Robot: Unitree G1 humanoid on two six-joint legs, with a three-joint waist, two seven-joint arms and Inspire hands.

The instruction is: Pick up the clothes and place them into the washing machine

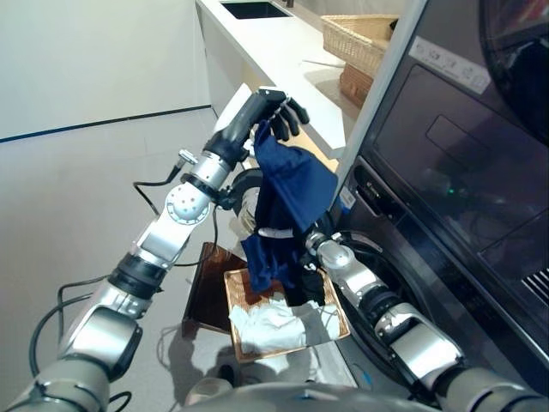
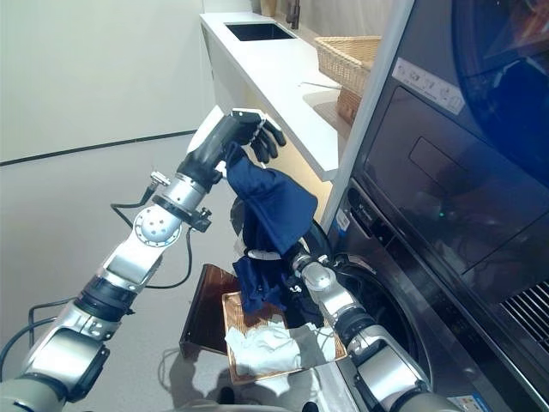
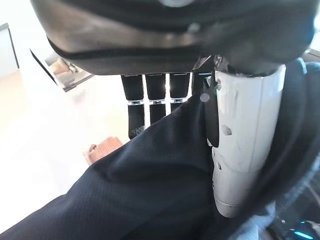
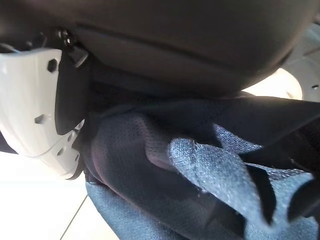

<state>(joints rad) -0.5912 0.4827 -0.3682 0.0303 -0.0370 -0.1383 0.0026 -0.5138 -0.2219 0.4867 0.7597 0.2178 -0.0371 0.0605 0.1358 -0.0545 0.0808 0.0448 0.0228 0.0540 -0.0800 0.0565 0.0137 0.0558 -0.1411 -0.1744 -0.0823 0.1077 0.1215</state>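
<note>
My left hand (image 1: 273, 110) is raised high beside the counter edge, shut on the top of a navy blue garment (image 1: 292, 193). The garment hangs down in front of the washing machine (image 1: 446, 189). In the left wrist view the cloth (image 3: 150, 185) is pinched between the white-covered thumb (image 3: 240, 150) and the fingers (image 3: 150, 95). My right hand (image 4: 175, 40) is low, behind the garment's lower end; dark blue cloth (image 4: 200, 165) lies against its palm. Below, the wicker basket (image 1: 233, 296) holds white clothes (image 1: 274, 324).
The basket rests on a low dark brown box (image 1: 206, 292) by the machine. A white counter (image 1: 274, 51) with a sink (image 1: 255, 9) and another wicker basket (image 1: 360, 34) runs behind. Bare grey floor (image 1: 77, 197) lies to the left.
</note>
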